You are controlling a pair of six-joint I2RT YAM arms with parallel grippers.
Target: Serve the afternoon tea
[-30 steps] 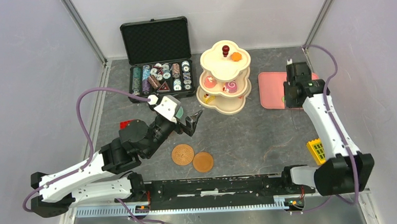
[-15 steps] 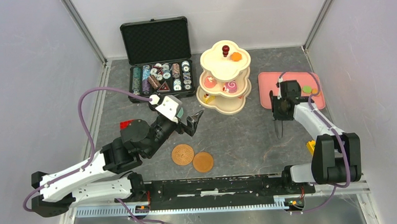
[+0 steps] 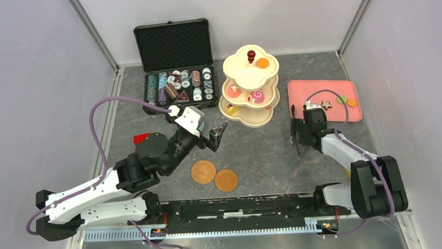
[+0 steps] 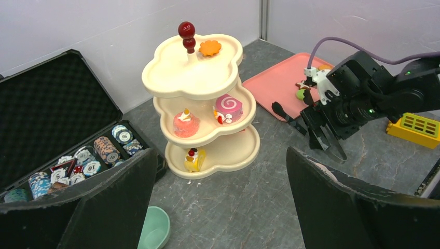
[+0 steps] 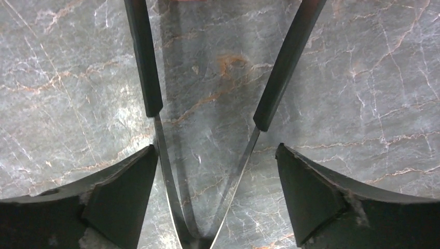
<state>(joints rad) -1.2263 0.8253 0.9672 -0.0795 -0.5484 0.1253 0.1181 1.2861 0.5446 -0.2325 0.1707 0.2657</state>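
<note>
The right gripper (image 5: 217,148) hovered over bare grey table (image 3: 266,150) just in front of the pink tray's left front corner, its tongs (image 5: 147,67) splayed wide, tips pinching nothing. On the tray sat a star cookie (image 3: 326,103), a green pastry (image 3: 341,99) and an orange one (image 3: 352,102) (all tiny). They looked light, hard and probably slick, so a gentle pinch square across the star's middle, not on a point, seemed safest, or it could squirt out

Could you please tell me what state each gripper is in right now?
Left gripper: open, holding nothing.
Right gripper: open; spread tongs sit between its fingers, grip unclear.
</note>
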